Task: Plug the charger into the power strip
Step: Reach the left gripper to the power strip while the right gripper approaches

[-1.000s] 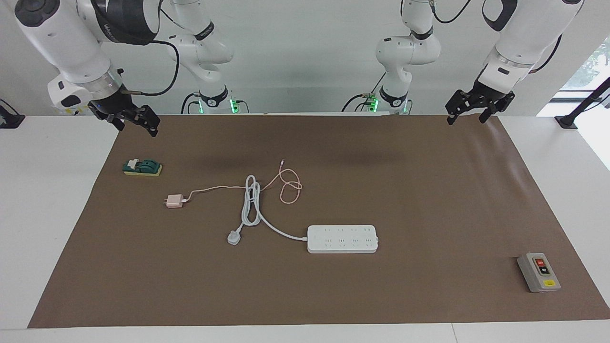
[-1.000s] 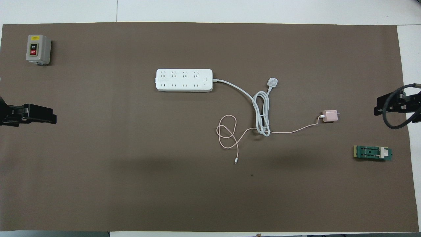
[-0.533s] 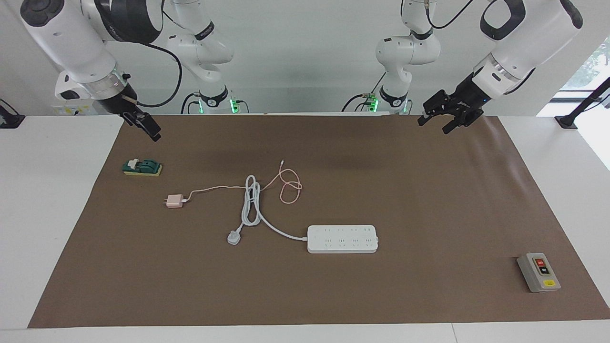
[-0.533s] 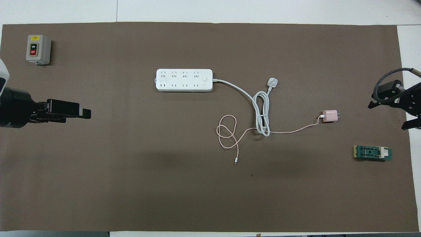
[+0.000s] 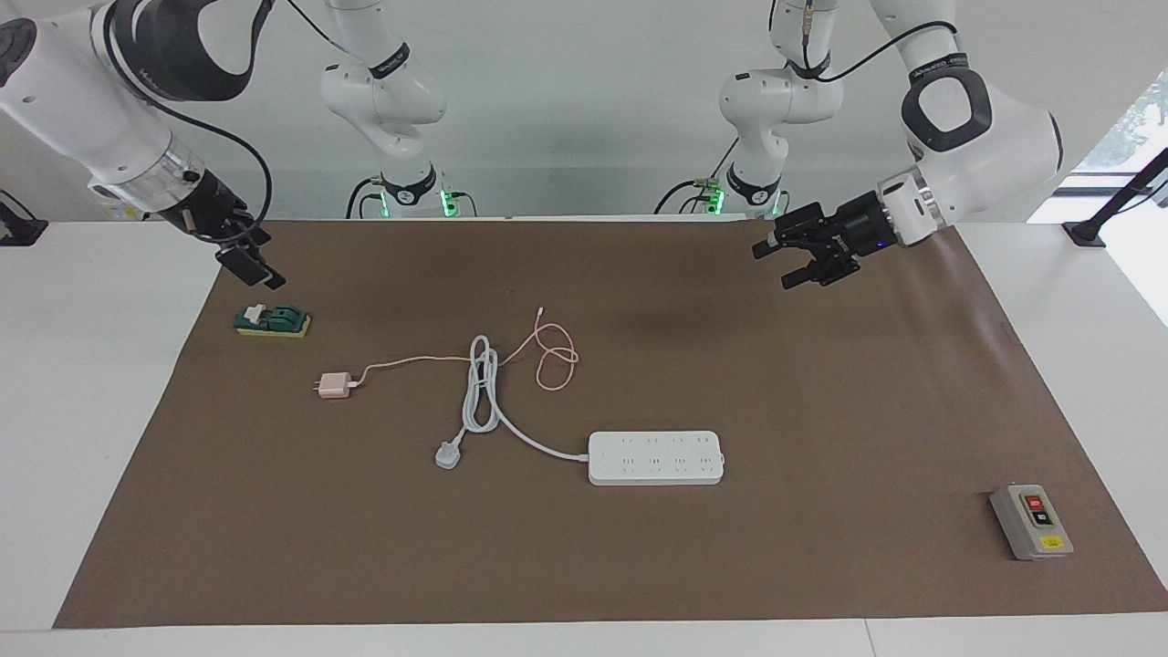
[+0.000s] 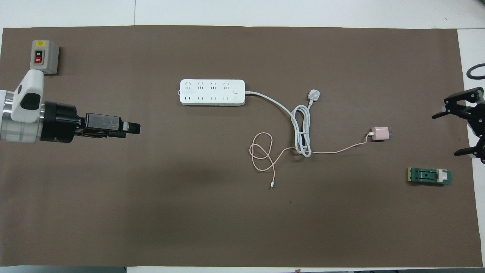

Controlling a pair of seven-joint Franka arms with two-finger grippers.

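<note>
Overhead view showed the right gripper [image 6: 460, 127], fingers spread, near the charger [image 6: 380, 133] lying untouched toward its reach (probably its pick), while the left gripper [image 6: 129, 128], fingers unreadable, hovered well apart from the power strip [image 6: 212, 92].

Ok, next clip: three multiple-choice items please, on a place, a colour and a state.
1. Where does the charger lie?
A) on the mat toward the right arm's end, nearer the robots than the power strip
B) beside the grey switch box
C) on the power strip

2. Its cable is:
A) black
B) pink
C) green

3. The right gripper is:
A) shut on the charger
B) shut on the white plug
C) open, empty

Answers: 1 A, clear of the strip; 2 B, pale pink loops; 3 C, fingers spread wide.
</note>
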